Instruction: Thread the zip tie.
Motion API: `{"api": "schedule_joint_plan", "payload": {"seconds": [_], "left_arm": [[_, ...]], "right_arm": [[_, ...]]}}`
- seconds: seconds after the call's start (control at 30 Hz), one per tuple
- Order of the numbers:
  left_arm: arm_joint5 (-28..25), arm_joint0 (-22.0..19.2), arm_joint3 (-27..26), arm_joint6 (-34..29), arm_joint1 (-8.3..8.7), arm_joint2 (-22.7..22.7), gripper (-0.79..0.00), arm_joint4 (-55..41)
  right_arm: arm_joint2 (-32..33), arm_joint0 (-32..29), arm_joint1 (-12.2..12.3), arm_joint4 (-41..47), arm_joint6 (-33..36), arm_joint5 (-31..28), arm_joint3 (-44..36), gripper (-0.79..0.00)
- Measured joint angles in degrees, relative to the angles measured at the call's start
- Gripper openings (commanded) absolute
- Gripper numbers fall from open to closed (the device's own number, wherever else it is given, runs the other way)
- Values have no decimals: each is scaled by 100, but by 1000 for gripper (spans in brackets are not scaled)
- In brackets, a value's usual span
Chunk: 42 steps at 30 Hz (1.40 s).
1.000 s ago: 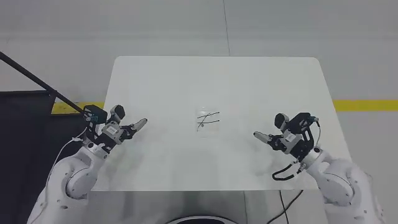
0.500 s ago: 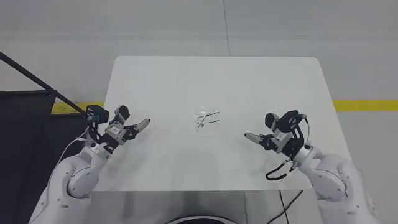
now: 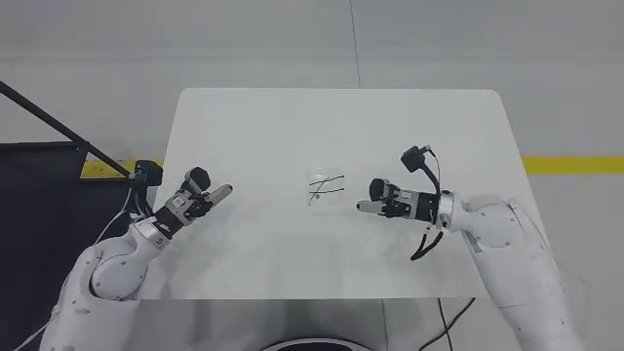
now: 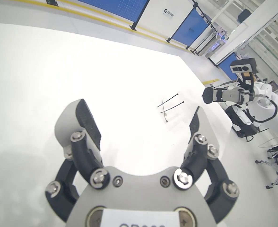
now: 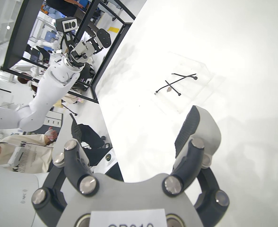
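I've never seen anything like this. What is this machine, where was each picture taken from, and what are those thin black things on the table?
It is a robot with two arms, each ending in a two-fingered claw. One picture looks down from above at a white table. The other two come from cameras on the wrists, so each shows its own claw: the left claw and the right claw. Both are open and hold nothing. The thin black things are zip ties, lying crossed near the table's middle on what looks like a clear sheet. The right claw is nearer to them.
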Motion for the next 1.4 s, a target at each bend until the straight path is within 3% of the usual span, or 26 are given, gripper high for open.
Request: {"api": "schedule_joint_plan", "payload": {"seconds": [0.47, 0.87, 1.0, 1.13, 1.23, 1.4], "left_arm": [[45, -1, -88, -38, 7, 36, 0, 48], [123, 81, -214, -120, 17, 100, 0, -433], [122, 81, -213, -119, 17, 100, 0, -432], [122, 81, -213, -119, 17, 100, 0, -432], [122, 81, -213, -119, 17, 100, 0, -432], [122, 81, -213, -119, 17, 100, 0, -432]], "right_arm": [[-17, -4, -1, -22, -30, 43, 11, 0], [-737, 468, -103, -721, -261, 1749, 88, 0], [-1010, 675, -154, -922, -238, 2259, 188, -154], [-1157, 816, -187, -1053, -298, 2527, 308, -169], [-1223, 873, -204, -1129, -376, 2695, 356, -256], [-1300, 952, -226, -1160, -410, 2861, 425, -329]]}}
